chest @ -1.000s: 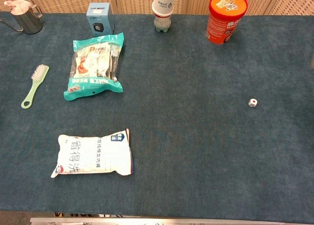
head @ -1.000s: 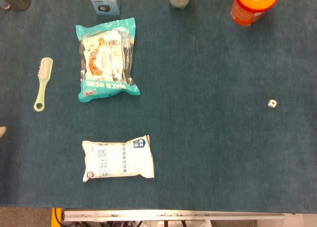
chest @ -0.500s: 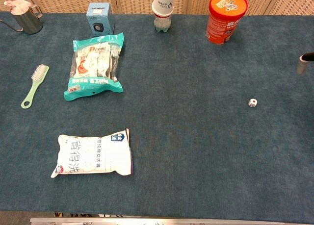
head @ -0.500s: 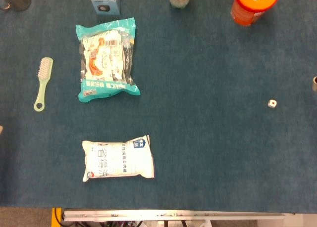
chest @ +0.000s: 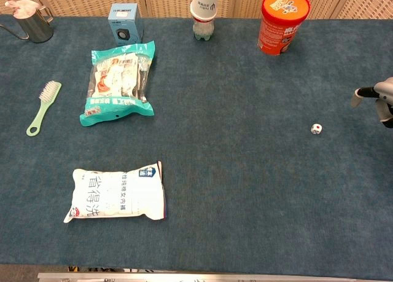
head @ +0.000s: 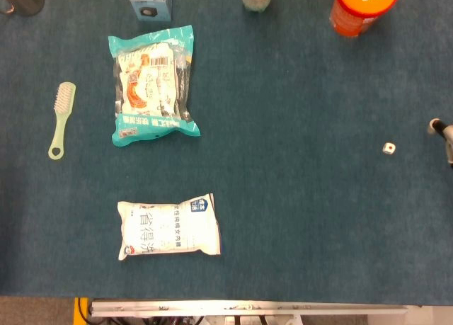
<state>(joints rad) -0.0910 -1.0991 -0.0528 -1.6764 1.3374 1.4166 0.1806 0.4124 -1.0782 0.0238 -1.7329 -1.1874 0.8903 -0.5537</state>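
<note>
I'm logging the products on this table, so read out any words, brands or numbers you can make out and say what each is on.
"省得洗": large characters on the white pouch; its smaller line and blue corner badge are too small to read.
Teal snack bag: a barcode and print, all too blurred to read.
Orange tub: lid graphics unreadable.
Blue box: label too small.
Bottle: a blue mark, illegible.
Die: one red pip on top.

The right hand (chest: 379,99), absent from both views a second earlier and only a sliver at the edge half a second ago, came further in from the right edge over the worktop, nearer the small white die (chest: 316,129).
</note>
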